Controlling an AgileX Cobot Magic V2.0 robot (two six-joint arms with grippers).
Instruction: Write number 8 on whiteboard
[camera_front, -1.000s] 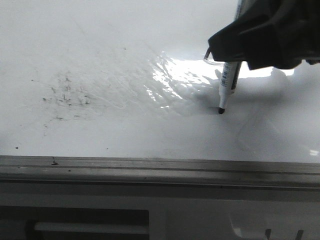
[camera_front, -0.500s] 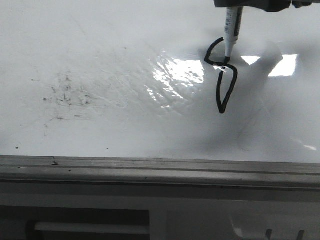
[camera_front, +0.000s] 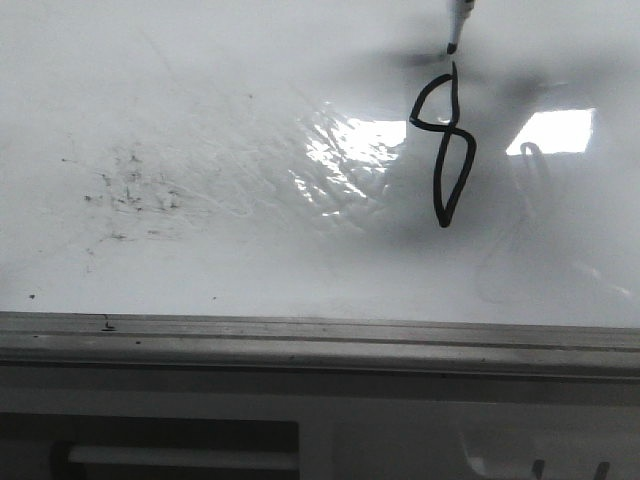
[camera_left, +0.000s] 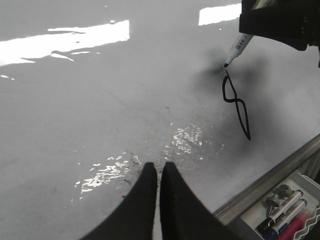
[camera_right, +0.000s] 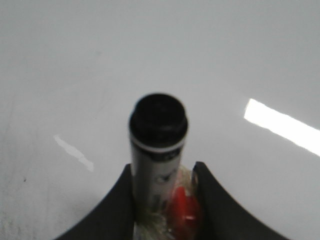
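The number 8 (camera_front: 447, 150) is seen drawn in black on the right part of the whiteboard (camera_front: 200, 120), toward its far side, as a tall narrow figure with a pointed lower loop. A marker (camera_front: 457, 25) is held just beyond the top of the figure, its black tip close above the end of the line (whether the tip touches the board cannot be told). In the right wrist view the marker (camera_right: 158, 150) is seen pinched between the two dark fingers of the right gripper (camera_right: 165, 200), its round black end turned to the camera, with something red and a clear wrapping beside it. In the left wrist view the left gripper (camera_left: 160, 172) is shown with its fingers pressed together and holding nothing, set over the board well to the left of the figure (camera_left: 236, 102).

Bright glare and wrinkly streaks (camera_front: 345, 160) lie just left of the figure, and a patch of black smudge specks (camera_front: 130, 190) lies farther left. The grey metal frame edge (camera_front: 320, 335) runs along the near side of the board. Beyond that edge, in the left wrist view, a tray (camera_left: 300, 225) with spare markers (camera_left: 282, 210) is made out.

The right gripper itself is cut off by the top of the front view, so only the lower part of the marker is seen there.
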